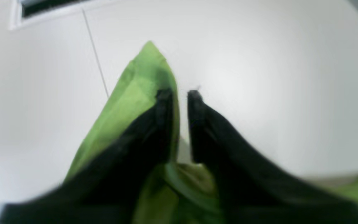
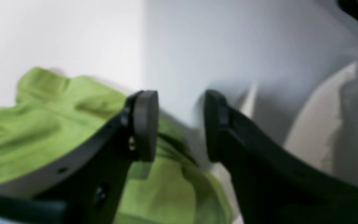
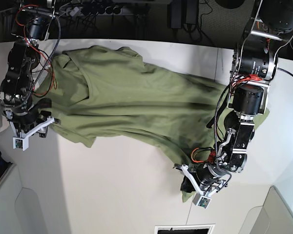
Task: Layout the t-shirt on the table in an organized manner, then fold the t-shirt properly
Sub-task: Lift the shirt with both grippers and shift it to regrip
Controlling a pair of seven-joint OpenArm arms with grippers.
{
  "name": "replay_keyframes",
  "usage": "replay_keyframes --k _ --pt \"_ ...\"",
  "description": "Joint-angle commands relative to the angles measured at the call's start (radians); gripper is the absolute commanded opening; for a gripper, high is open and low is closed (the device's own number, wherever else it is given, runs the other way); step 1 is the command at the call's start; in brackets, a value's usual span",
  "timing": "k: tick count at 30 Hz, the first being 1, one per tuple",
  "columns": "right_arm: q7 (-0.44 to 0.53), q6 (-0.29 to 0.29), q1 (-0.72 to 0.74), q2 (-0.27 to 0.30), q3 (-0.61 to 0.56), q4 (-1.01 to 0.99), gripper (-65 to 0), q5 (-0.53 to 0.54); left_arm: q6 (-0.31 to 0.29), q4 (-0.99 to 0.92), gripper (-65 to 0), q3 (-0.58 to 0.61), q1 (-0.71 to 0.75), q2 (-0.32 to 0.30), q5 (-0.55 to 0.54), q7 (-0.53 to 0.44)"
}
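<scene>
The olive-green t-shirt (image 3: 136, 102) lies spread and wrinkled across the white table (image 3: 117, 190), collar end toward the left and hem toward the right. My left gripper (image 3: 184, 176) is at the shirt's lower right corner. In the left wrist view its black fingers (image 1: 179, 96) stand slightly apart, and a raised peak of the shirt (image 1: 129, 99) lies against the left finger, with white table (image 1: 259, 62) showing in the gap. My right gripper (image 3: 43, 121) is by the shirt's left edge. It is open (image 2: 181, 124) with nothing between the pads, the shirt (image 2: 42, 124) beneath it.
A thin dark seam (image 1: 95, 53) crosses the tabletop. A dark rectangular slot (image 3: 184, 228) sits at the near table edge. Cables and power bricks (image 3: 88, 7) run along the far edge. Grey bins (image 3: 29, 209) stand at the near corners.
</scene>
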Motion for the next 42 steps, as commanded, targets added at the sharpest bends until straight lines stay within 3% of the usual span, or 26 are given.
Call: replay_keyframes --k 1,3,4,10,13,18,24,28,29,31,32,33,38,42 --pt "0.018 0.000 0.021 0.008 0.002 0.017 -40.6 0.012 0.003 -0.016 -39.5 -0.005 -0.049 -0.006 -0.009 -0.045" --pt "0.012 0.035 0.021 0.007 0.002 0.013 -40.6 0.045 0.003 -0.067 -28.7 -0.005 -0.063 -0.006 -0.010 -0.057" --pt "0.011 0.052 0.021 0.007 0.002 0.008 -40.6 0.058 0.003 -0.082 -28.1 -0.005 -0.068 -0.007 -0.010 -0.053" --pt "0.050 0.080 0.022 0.008 0.002 -0.095 -40.6 0.070 0.000 -0.066 -28.1 -0.005 -0.081 -0.023 -0.057 0.124" --pt "0.049 0.098 0.021 0.008 0.002 -0.157 -42.0 0.070 -0.065 0.002 -28.1 -0.005 -0.060 -0.066 -0.129 0.185" --pt "0.061 0.129 0.024 0.020 0.002 -0.194 -65.0 0.070 -0.084 0.162 -28.1 -0.005 0.032 -0.167 -0.191 0.225" --pt "0.213 0.126 0.031 0.109 0.003 -0.194 -65.0 0.049 -0.105 0.278 -28.1 -0.005 0.180 -0.270 -0.192 0.223" --pt "0.213 0.083 0.059 0.163 0.004 -0.194 -65.0 0.017 -0.106 0.285 -28.1 -0.005 0.254 -0.338 -0.230 0.215" --pt "0.206 0.083 0.067 0.174 0.004 -0.194 -62.5 0.018 -0.110 0.285 -28.1 -0.005 0.266 -0.351 -0.238 0.211" --pt "0.196 0.068 0.078 0.190 0.005 -0.194 -39.7 0.021 -0.113 0.291 -28.1 -0.005 0.275 -0.367 -0.249 0.209" --pt "0.191 0.057 0.084 0.192 0.006 -0.192 -30.3 0.035 -0.115 0.294 -28.1 -0.005 0.277 -0.372 -0.251 0.209" --pt "0.169 0.049 0.086 0.194 0.008 -0.187 -24.8 0.050 -0.121 0.299 -28.1 -0.005 0.277 -0.373 -0.251 0.209" --pt "0.002 0.060 0.044 0.186 0.011 -0.077 -23.7 0.168 -0.129 0.345 -28.1 -0.005 0.283 -0.393 -0.253 0.267" --pt "-0.040 0.095 -0.074 0.183 0.012 0.107 -23.9 0.240 -0.148 0.471 -28.1 -0.005 0.342 -0.445 -0.290 0.291"
